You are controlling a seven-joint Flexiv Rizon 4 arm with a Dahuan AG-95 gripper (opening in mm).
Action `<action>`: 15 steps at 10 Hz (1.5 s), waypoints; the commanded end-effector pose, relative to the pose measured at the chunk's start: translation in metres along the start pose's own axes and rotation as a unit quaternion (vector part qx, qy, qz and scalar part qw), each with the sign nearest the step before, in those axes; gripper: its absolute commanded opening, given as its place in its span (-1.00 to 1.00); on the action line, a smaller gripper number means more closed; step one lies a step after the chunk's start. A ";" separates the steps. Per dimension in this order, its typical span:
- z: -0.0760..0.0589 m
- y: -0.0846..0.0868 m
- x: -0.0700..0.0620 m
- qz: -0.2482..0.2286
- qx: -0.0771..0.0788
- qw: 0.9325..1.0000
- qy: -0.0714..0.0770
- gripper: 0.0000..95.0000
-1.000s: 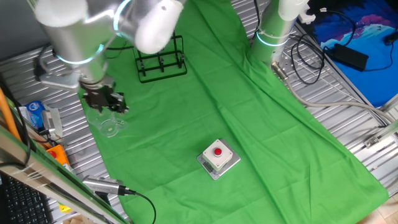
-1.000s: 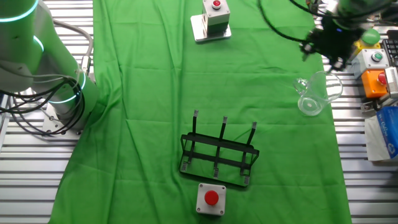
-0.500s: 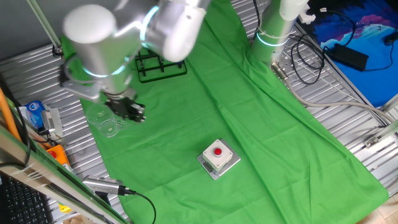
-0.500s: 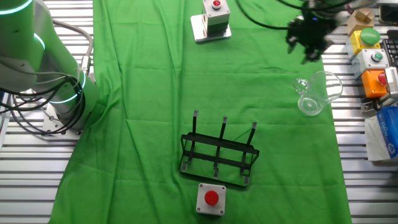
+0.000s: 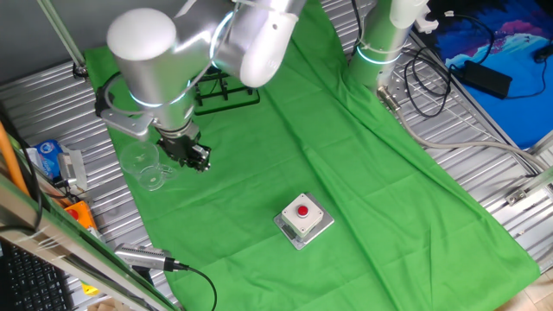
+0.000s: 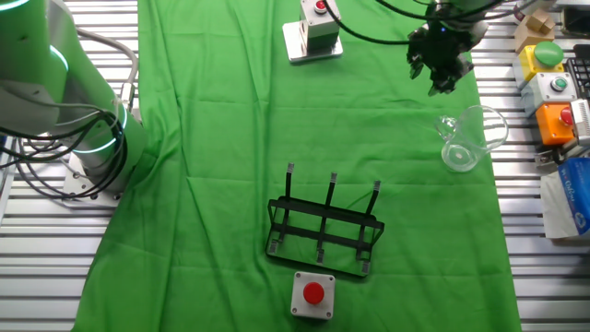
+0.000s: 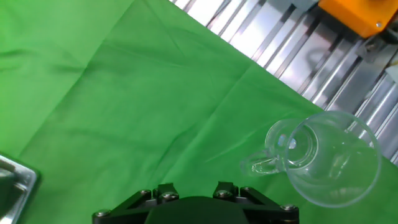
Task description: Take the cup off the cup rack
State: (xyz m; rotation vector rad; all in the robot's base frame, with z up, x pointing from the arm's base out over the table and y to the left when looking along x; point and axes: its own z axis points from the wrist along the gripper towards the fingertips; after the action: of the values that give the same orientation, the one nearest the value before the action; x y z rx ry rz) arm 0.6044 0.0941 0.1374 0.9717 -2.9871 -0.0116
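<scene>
Here the tool (image 6: 440,72) hangs apart from the cup (image 6: 468,138); its fingers are partly open.

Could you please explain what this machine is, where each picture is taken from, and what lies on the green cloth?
This is one robot arm with a two-finger gripper at a table covered by a green cloth. Two pictures come from fixed cameras on different sides; the third looks down from the hand itself. On the cloth sit a black wire cup rack, now empty, a clear glass cup at the cloth's edge, and two grey boxes with red buttons. The gripper holds nothing; its fingers are partly open.
</scene>
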 end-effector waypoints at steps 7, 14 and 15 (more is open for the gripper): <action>0.000 0.000 0.001 0.074 -0.030 0.997 0.021 -0.20; 0.000 0.000 0.001 0.082 -0.080 0.992 0.055 -0.20; 0.000 0.000 0.001 0.074 -0.083 0.992 0.061 -0.20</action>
State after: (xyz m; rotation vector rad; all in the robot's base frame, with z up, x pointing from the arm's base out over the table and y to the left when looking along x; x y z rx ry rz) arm 0.6062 0.0942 0.1370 0.7012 -2.8786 -0.1896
